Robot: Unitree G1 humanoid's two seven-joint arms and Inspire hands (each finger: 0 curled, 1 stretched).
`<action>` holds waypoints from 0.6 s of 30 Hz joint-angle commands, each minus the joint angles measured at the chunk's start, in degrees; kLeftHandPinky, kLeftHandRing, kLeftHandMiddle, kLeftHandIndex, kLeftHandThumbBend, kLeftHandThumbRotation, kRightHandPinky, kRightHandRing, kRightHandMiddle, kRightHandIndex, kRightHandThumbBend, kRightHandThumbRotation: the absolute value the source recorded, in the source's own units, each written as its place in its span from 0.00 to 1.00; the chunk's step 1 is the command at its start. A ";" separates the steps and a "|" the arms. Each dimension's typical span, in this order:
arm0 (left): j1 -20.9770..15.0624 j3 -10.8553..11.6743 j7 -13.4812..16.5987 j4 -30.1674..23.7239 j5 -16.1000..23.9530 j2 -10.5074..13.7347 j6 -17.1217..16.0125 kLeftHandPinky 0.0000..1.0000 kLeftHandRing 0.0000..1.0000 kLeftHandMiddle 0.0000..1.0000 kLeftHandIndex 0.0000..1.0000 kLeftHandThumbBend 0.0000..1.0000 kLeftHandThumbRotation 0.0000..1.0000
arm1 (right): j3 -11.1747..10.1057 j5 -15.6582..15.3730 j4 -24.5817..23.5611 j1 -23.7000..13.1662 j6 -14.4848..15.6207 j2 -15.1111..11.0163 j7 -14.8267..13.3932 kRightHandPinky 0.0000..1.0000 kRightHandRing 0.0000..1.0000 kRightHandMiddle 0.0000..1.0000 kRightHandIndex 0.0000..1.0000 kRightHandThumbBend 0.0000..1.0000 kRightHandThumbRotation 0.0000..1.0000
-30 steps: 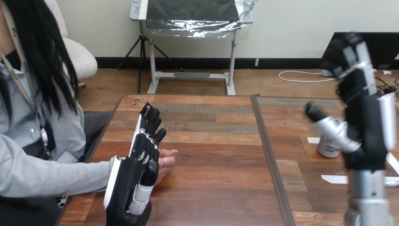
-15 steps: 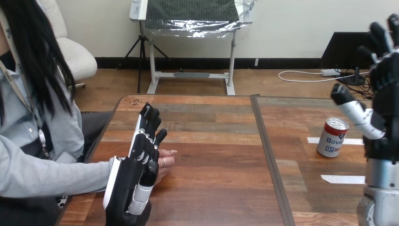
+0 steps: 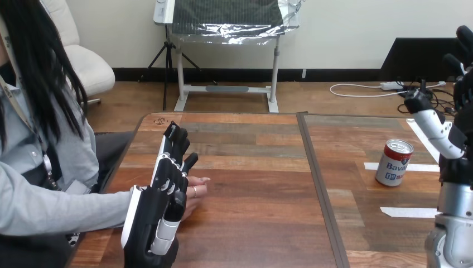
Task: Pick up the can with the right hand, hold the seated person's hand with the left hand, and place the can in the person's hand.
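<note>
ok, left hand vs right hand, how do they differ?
Height: the left hand is held well above the table; the right hand is raised upright at the view's right edge.
Direction: the left hand points forward across the table; the right hand points up.
Neighbours: the left hand sits beside and partly in front of the person's hand; the right hand is clear of the upright can.
Shared: both open, holding nothing.
</note>
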 commanded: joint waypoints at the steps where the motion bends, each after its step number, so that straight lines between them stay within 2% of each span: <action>1: -4.21 -0.01 -0.63 -0.17 -0.26 0.08 -0.68 0.94 1.00 1.00 1.00 1.00 0.86 | -0.83 -1.08 1.04 -5.22 1.00 -2.52 -1.54 0.89 0.94 0.92 0.97 1.00 0.53; 10: -4.21 0.08 -0.82 -0.23 -0.21 0.03 -0.56 0.92 1.00 1.00 1.00 1.00 0.86 | -0.80 -1.97 3.89 -6.78 4.56 -4.42 -3.54 0.92 0.95 0.93 0.97 1.00 0.51; 18: -4.23 0.12 -0.79 -0.23 -0.18 0.03 -0.38 0.92 1.00 1.00 1.00 1.00 0.86 | -0.71 -1.28 8.25 -8.94 8.15 -5.83 -3.53 0.93 0.95 0.93 0.97 1.00 0.51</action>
